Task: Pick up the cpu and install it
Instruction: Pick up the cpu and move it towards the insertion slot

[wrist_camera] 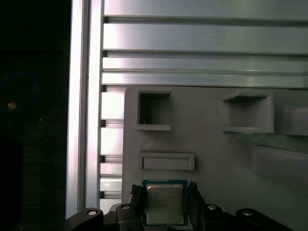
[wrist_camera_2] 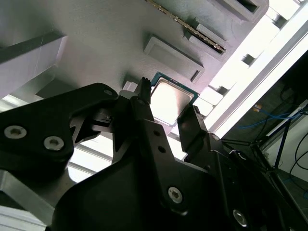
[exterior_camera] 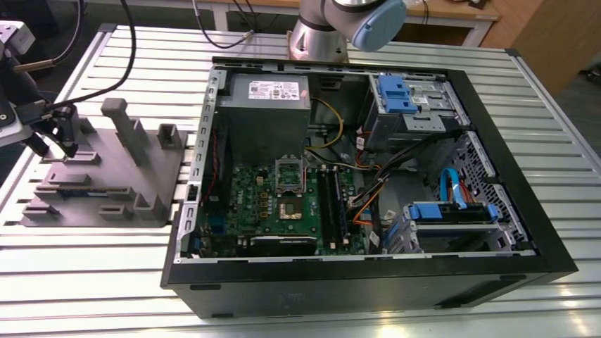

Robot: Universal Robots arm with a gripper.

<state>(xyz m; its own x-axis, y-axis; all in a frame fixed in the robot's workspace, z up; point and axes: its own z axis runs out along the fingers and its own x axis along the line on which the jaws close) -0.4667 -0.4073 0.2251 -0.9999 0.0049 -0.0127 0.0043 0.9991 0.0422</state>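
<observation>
Over the grey fixture [exterior_camera: 103, 179] on the bench [exterior_camera: 94, 282], the claw [exterior_camera: 53, 149] stood closed on the cpu [wrist_camera: 164, 204], which lay flat there. Contact with its edges seemed likely. A good grasp needed centred, level, gentle closing.

The cpu [wrist_camera: 164, 202] has a smooth, shiny silver metal top. The claw [wrist_camera_2: 168, 103] is matt black, with bright metal screw heads. The grey fixture block [wrist_camera: 216, 144] looks matt and finely grainy, like plastic. The table [wrist_camera: 202, 48] is ribbed, glossy bare metal. The computer case [exterior_camera: 376, 285] is dull black.
</observation>
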